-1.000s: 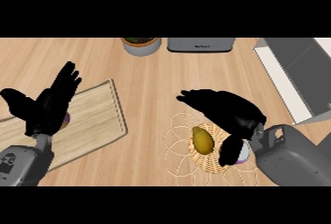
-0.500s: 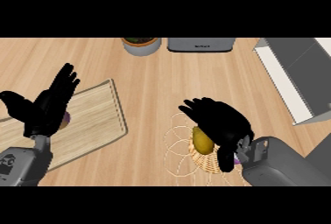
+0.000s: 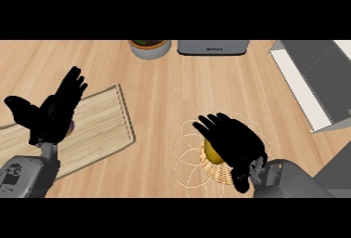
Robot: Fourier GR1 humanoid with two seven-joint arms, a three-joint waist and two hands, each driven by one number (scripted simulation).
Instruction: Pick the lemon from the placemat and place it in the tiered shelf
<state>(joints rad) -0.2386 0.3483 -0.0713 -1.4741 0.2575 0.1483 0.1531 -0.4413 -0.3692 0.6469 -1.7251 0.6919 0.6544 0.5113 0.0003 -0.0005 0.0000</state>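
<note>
Over the placemat (image 3: 188, 155) — right robot hand (image 3: 233, 142), fingers spread, covering lemon (image 3: 211, 152)

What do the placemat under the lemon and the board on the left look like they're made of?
The placemat looks like woven wicker or wire: thin pale looped strands, with counter showing through, round a tighter woven centre. The board looks like matte light wood, judging by its lengthwise grain streaks. The lemon is mostly hidden under the right hand.

We count one lemon (image 3: 213, 152), one round wicker placemat (image 3: 198, 163), one wooden cutting board (image 3: 96, 125). One tiered shelf (image 3: 312, 76) at right. At the far edge: one potted plant (image 3: 149, 47), one grey appliance (image 3: 213, 47). Two black hands: left hand (image 3: 51, 116), right hand (image 3: 233, 142).
</note>
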